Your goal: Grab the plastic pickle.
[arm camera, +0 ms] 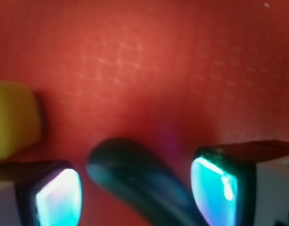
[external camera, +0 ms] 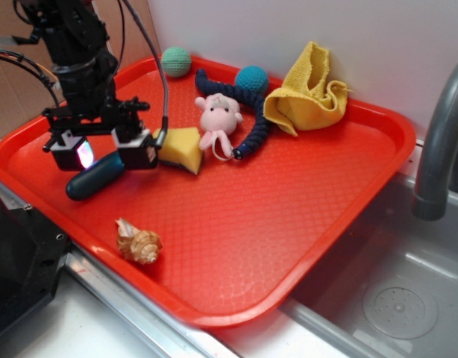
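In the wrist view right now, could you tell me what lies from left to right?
Yellow sponge, left finger pad, plastic pickle, right finger pad, all over the red tray.

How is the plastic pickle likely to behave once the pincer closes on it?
The plastic pickle looks smooth and glossy, so it may slip between the pads. Its rounded capsule shape suggests it could roll on the red tray if nudged. It looks rigid. The pincer straddles it, open, pads apart either side in the wrist view.
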You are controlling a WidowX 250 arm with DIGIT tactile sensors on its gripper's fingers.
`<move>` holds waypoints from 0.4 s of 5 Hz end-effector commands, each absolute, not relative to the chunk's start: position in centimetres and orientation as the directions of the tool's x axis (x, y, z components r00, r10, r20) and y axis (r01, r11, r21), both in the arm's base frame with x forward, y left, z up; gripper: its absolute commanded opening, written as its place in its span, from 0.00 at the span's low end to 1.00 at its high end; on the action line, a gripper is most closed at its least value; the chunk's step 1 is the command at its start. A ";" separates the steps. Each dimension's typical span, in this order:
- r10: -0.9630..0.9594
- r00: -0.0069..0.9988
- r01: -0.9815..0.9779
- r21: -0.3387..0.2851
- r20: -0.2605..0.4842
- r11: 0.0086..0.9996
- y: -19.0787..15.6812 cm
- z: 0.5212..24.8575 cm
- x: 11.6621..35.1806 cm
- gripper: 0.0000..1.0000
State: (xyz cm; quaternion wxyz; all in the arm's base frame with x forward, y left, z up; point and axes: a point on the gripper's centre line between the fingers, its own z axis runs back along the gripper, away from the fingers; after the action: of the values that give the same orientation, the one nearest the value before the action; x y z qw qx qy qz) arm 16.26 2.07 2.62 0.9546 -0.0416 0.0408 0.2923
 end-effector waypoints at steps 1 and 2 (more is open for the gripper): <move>0.532 0.843 -0.535 -0.030 -0.080 0.844 1.6 2.9 15.2 0.00; 0.525 0.843 -0.533 -0.041 -0.120 0.845 1.9 1.9 14.9 0.00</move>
State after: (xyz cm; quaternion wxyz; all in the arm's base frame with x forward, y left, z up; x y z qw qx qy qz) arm 15.79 2.11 2.19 0.9586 -0.0423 0.0481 0.2773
